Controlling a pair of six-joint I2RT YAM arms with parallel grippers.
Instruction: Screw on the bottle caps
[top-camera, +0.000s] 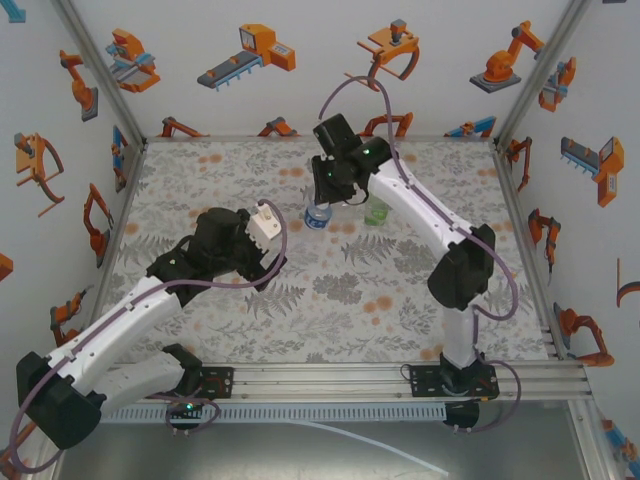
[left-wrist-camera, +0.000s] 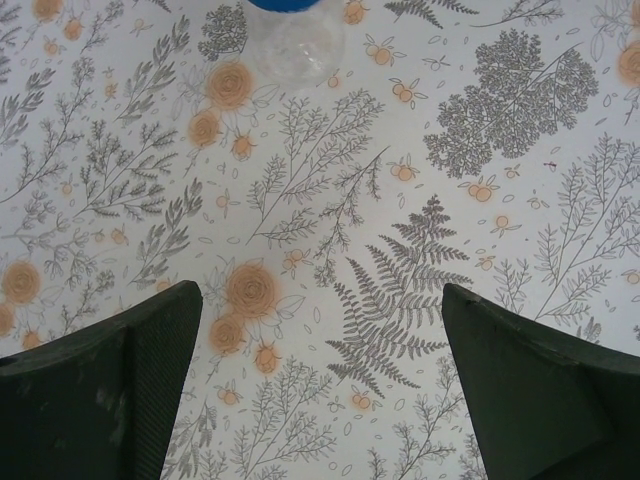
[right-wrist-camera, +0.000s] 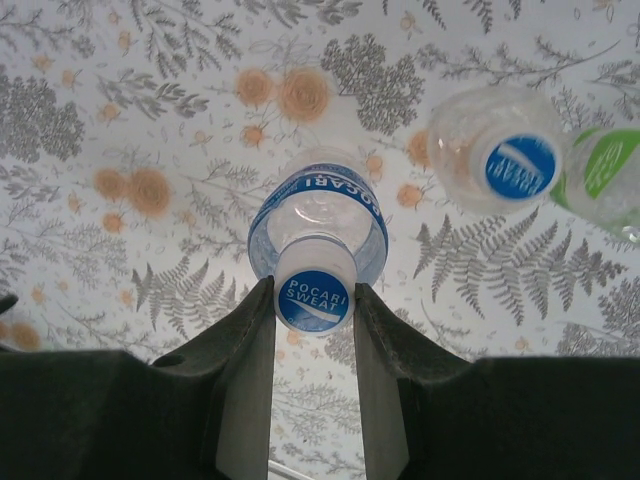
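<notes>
The bottle with the blue label (right-wrist-camera: 318, 215) stands upright under my right gripper (right-wrist-camera: 314, 292). That gripper is shut on the bottle's white cap (right-wrist-camera: 314, 300), which has a blue printed top; one finger presses each side. From above, the right gripper (top-camera: 326, 198) hangs over this bottle (top-camera: 318, 216) at the middle back of the table. A plain clear bottle (right-wrist-camera: 470, 140) stands to its right with a cap (right-wrist-camera: 520, 165) sitting on its neck. The green-tinted bottle (right-wrist-camera: 612, 180) is beside that, also seen from above (top-camera: 377, 212). My left gripper (left-wrist-camera: 320, 295) is open over bare tablecloth, with nothing between its fingers.
The floral tablecloth (top-camera: 330, 290) covers the table. White walls printed with orange robots close in the back and both sides. The blue-label bottle's base (left-wrist-camera: 292, 40) shows at the top of the left wrist view. The left gripper (top-camera: 262, 262) sits left of centre.
</notes>
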